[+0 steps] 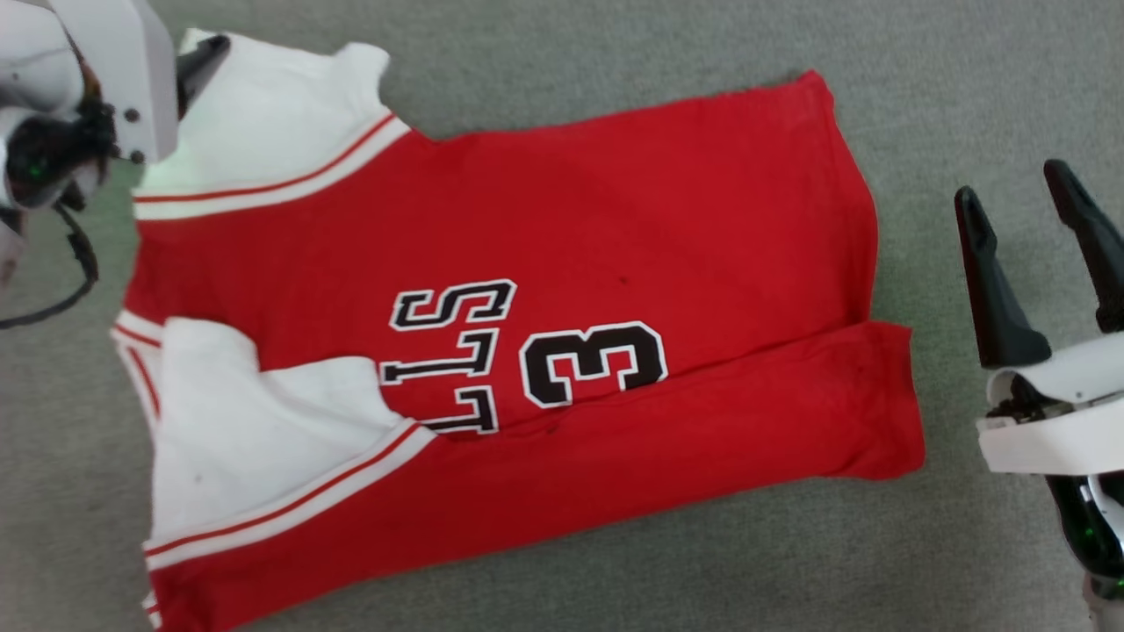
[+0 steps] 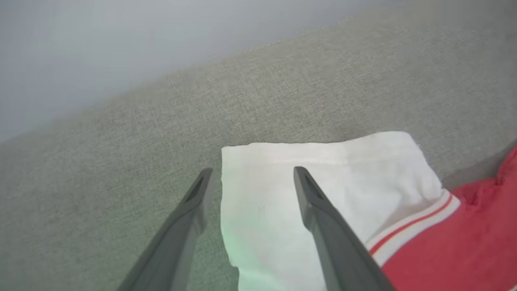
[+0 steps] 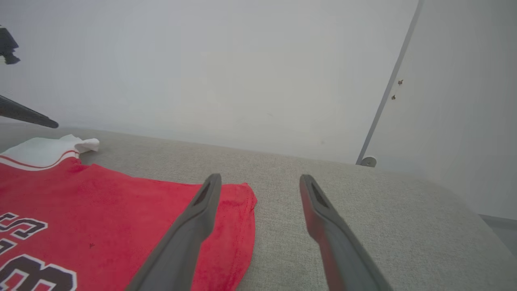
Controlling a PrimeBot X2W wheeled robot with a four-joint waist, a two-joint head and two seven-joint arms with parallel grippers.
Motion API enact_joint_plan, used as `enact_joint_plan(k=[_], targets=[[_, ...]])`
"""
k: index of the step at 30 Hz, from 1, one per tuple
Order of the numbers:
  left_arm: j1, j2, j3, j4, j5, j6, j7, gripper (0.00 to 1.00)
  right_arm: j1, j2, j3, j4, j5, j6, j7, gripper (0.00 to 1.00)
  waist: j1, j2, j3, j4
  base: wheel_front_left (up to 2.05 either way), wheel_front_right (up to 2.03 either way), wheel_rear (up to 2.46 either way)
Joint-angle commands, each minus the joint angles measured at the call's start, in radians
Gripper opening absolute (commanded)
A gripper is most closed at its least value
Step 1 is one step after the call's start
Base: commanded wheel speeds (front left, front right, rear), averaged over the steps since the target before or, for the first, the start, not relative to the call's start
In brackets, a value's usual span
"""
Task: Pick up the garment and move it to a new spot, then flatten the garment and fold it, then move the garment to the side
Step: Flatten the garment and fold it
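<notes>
Grey woven cloth surface (image 1: 562, 53) carries the garment (image 1: 527, 219), spread flat, with one long side folded over onto its printed front. The left gripper (image 2: 253, 171) hangs over a corner of the garment's white sleeve (image 2: 343, 182), fingers spread and empty. The right gripper (image 1: 1012, 183) stands just off the garment's hem, fingers parted, holding nothing.

Bare grey fabric surface (image 1: 790, 562) lies open to the right of the red garment (image 1: 544, 263), along its far edge and along its near edge. A pale wall (image 3: 242, 60) closes off the far side.
</notes>
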Motion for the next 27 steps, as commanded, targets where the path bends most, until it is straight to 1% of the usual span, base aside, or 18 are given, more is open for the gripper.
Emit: enact_joint_plan(k=[1,6,9,15,17,18,19,21,25,27], targets=[[-0.019,-0.006,0.0,0.022,-0.007,-0.003,0.02,1.0,-0.018,0.003,0.002,0.005,0.003,-0.001,-0.009,1.0,0.0,0.0,0.043,-0.034,0.0,0.0,0.0],[-0.054,-0.004,-0.024,0.086,0.005,-0.014,0.092,1.0,-0.025,0.004,0.008,0.023,0.015,-0.001,-0.007,1.0,0.0,0.0,0.067,-0.051,0.0,0.0,0.0],[-0.065,-0.011,-0.03,0.124,-0.002,-0.01,0.126,1.0,-0.029,0.004,0.01,0.03,0.022,-0.001,-0.006,1.0,0.0,0.0,0.077,-0.058,0.0,0.0,0.0],[-0.071,-0.025,-0.048,0.195,-0.006,0.016,0.199,1.0,-0.037,-0.002,0.013,0.035,0.033,-0.001,0.004,1.0,0.0,0.0,0.091,-0.066,0.0,0.0,0.0],[-0.064,-0.04,-0.042,0.214,-0.031,0.024,0.231,1.0,-0.038,0.0,0.012,0.034,0.043,-0.001,0.014,1.0,0.0,0.0,0.095,-0.068,0.0,0.0,0.0],[-0.059,-0.048,-0.045,0.219,-0.036,0.023,0.253,0.34,-0.04,-0.003,0.015,0.032,0.046,-0.001,0.018,1.0,0.0,0.0,0.096,-0.067,0.0,0.0,0.0],[-0.053,-0.054,-0.045,0.228,-0.048,0.028,0.274,0.0,-0.044,-0.006,0.016,0.028,0.048,-0.001,0.026,1.0,0.0,0.0,0.097,-0.067,0.0,0.0,0.0],[-0.046,-0.062,-0.05,0.235,-0.055,0.031,0.303,0.0,-0.051,-0.006,0.013,0.019,0.058,-0.001,0.044,1.0,0.0,0.0,0.097,-0.065,0.0,0.0,0.0],[-0.058,-0.067,-0.043,0.225,-0.056,0.023,0.278,0.0,-0.074,0.004,-0.016,-0.007,0.073,-0.001,0.101,1.0,0.0,0.0,0.098,-0.059,0.0,0.0,0.0],[-0.061,-0.075,-0.04,0.226,-0.058,0.021,0.275,0.0,-0.1,0.011,-0.021,-0.009,0.085,-0.001,0.16,1.0,0.0,0.0,0.097,-0.052,0.0,0.0,0.0]])
